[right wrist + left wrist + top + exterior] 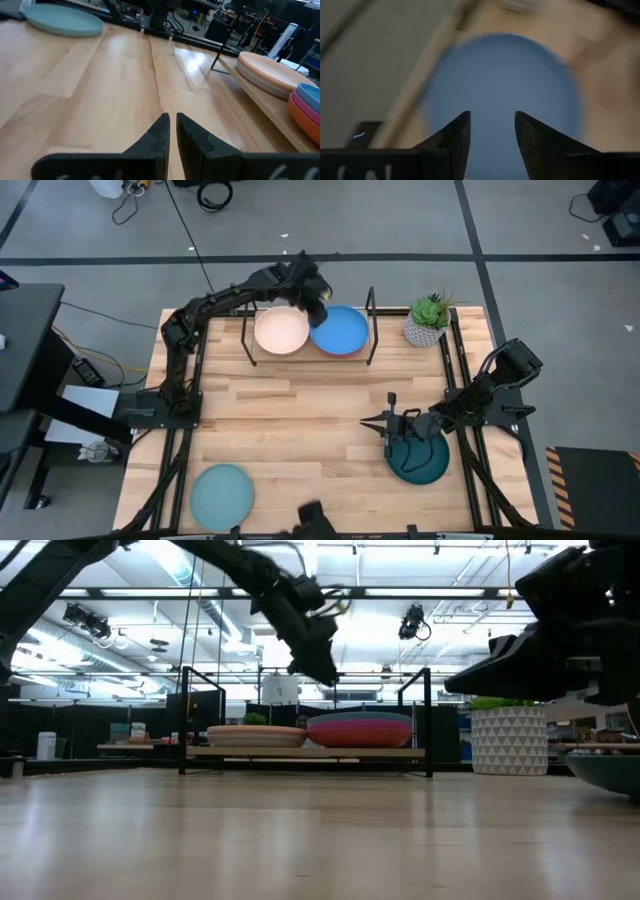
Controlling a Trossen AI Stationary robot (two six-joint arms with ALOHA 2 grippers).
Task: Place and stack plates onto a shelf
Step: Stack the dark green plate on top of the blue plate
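Blue round matte plate [341, 330] topped the stack on the low light-wood shelf [309, 356] w/ black wire ends. Left gripper [318, 308] hovered over it, fingers apart, empty. Right gripper [392, 423] sat nr the dark teal plate [420, 459], well clear of the shelf, nearly closed, empty.

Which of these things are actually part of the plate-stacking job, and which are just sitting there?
Part of the job:
- shelf
- cream plate on it
- blue plate topping the other stack
- dark teal plate and light teal plate on the table
- left gripper above the shelf
- right gripper beside the dark teal plate

Just lying about:
- potted plant
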